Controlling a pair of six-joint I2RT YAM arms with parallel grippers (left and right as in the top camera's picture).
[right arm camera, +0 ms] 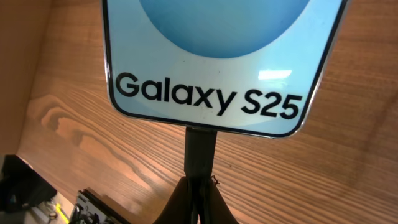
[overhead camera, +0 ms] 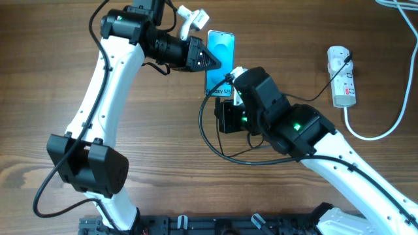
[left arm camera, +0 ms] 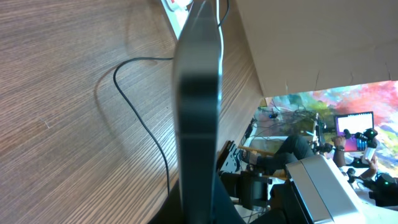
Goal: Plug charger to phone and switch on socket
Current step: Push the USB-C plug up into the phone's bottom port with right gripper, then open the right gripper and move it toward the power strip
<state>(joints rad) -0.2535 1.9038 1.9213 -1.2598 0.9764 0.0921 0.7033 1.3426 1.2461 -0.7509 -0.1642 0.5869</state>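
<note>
While your left pincer point(overhead camera: 210, 60) looks clamped on the long edge of the phone point(overhead camera: 222, 46), your right pincer point(right arm camera: 199, 190) is closed on the charger point(right arm camera: 199, 146) tip, which sits straight ahead of it, touching the phone's bottom edge. Plugging in is the step in hand; whether it is fully seated I cannot tell. Next, push straight along the phone, then let go and head for the socket point(overhead camera: 343, 78), well off to that pincer's right. Screen text reads "Galaxy S25".
</note>
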